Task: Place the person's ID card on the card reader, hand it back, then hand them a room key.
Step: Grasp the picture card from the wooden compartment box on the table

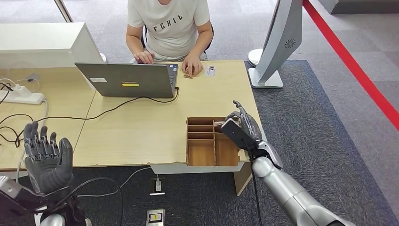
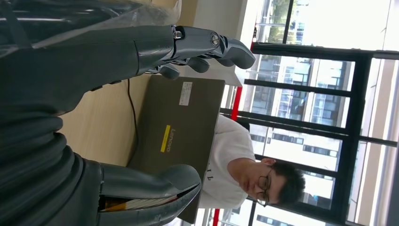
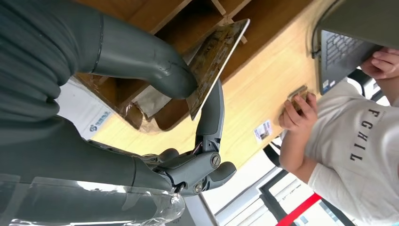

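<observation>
Card [image 3: 214,59], thin, stiff, slippery, pinched by right hand [image 1: 242,127] at lower right, over box [image 1: 202,153]; grip edges. Left hand [image 1: 44,157] spread, empty.

A brown-patterned room key card [image 3: 217,61] — tilted, pinched over the wooden divided box [image 1: 201,151] — white edge showing.

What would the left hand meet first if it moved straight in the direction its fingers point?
Probably nothing near: the left hand's fingers point upward and ahead, to the left of the laptop. Depth is unclear.
</observation>
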Available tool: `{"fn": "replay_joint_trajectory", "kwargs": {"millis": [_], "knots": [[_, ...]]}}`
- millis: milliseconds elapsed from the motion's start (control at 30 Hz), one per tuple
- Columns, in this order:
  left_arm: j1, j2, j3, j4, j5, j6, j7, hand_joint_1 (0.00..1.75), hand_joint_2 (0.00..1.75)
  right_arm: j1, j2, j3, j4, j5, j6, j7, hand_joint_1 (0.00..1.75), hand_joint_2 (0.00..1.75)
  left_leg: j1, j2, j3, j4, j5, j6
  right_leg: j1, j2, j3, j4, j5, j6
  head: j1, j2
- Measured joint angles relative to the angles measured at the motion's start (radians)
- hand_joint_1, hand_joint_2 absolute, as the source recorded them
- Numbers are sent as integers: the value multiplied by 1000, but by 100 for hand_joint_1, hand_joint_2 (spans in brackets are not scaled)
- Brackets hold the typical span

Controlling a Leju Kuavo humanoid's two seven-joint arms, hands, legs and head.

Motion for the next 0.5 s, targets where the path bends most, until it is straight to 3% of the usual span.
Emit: {"fn": "replay_joint_trajectory", "kwargs": {"millis": [500], "knots": [[8,-2,11,0,28,0,-16,0,175,-1,-30,-16,-221,-4,-63,53,175,175,0,0,0,0,0,0,0,0,0,0,0,0,0,0]]}}
